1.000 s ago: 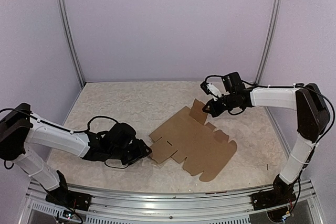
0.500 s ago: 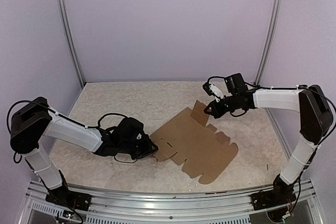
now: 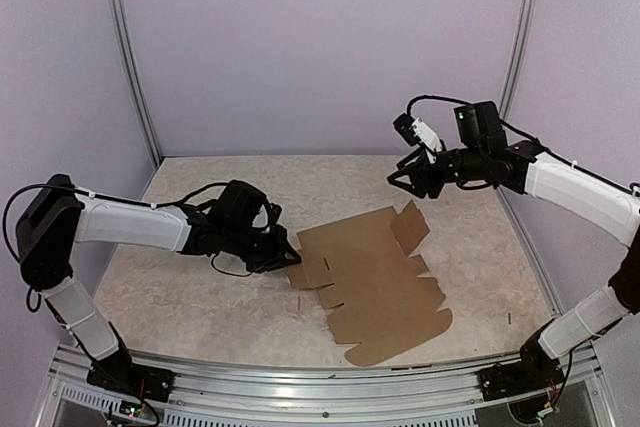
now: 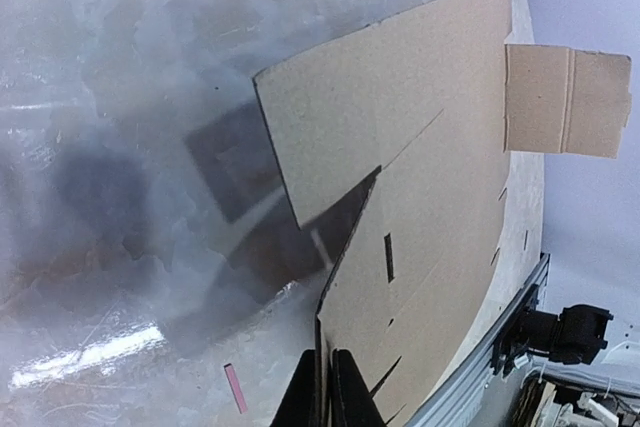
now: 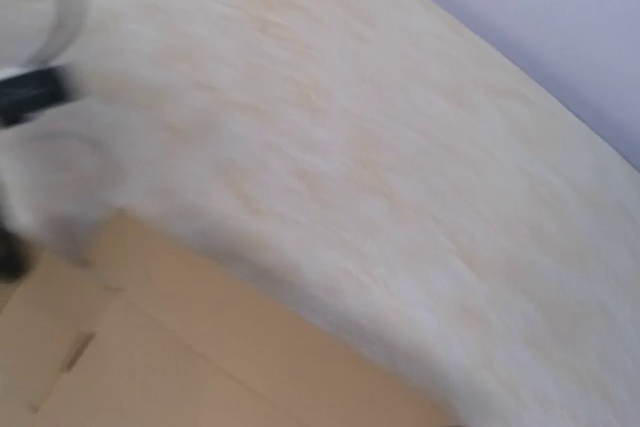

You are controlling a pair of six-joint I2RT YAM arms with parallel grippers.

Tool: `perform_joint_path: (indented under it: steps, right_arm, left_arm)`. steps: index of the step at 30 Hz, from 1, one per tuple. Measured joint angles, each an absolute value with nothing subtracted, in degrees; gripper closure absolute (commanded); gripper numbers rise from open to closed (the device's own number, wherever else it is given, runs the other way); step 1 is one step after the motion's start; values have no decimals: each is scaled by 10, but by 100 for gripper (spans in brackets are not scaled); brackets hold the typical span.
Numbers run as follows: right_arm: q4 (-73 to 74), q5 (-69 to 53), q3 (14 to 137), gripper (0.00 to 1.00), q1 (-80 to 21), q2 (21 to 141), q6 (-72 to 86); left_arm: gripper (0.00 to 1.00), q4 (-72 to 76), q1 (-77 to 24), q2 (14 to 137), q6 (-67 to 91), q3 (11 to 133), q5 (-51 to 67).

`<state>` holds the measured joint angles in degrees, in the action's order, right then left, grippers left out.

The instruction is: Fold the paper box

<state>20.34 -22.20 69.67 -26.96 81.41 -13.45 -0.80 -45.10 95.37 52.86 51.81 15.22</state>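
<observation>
The paper box [image 3: 378, 282] lies as a flat brown cardboard sheet in the middle of the table, with one far flap [image 3: 410, 227] standing up. My left gripper [image 3: 286, 255] is shut on the sheet's left edge. In the left wrist view its fingertips [image 4: 325, 397] pinch that edge, and the sheet [image 4: 430, 177] runs away from them with the raised flap [image 4: 565, 97] at the far end. My right gripper [image 3: 406, 183] hangs open above the table behind the flap, clear of it. The right wrist view is blurred and shows mostly bare tabletop, with cardboard at the bottom left and a dark gripper part at the left edge.
A metal rail [image 3: 320, 387] runs along the near edge, and two upright posts [image 3: 130, 57] [image 3: 515, 47] stand at the back corners against purple walls. A small pink mark [image 4: 237, 387] lies on the tabletop beside my left fingers.
My left gripper moved in and closed on the sheet's left edge, and the sheet shifted. My right gripper let go of the far flap, opened and rose up and back.
</observation>
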Motion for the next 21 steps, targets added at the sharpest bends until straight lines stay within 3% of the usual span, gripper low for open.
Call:
perform_joint_path:
  steps: [6,13,17,21]
  right_arm:
    - [182,-260,672,82,-386,909,-164]
    - [193,-274,664,88,-446,1015,-185]
    - [181,-274,665,90,-452,1038,-185]
    - [177,-269,665,94,-453,1086,-176]
  left_arm:
    - [92,-159,-402,968,427,610,223]
    - [88,-294,-371,1022,340,653,260]
    - [78,-321,-371,1040,321,676,271]
    - [60,-317,-372,1052,317,686,284]
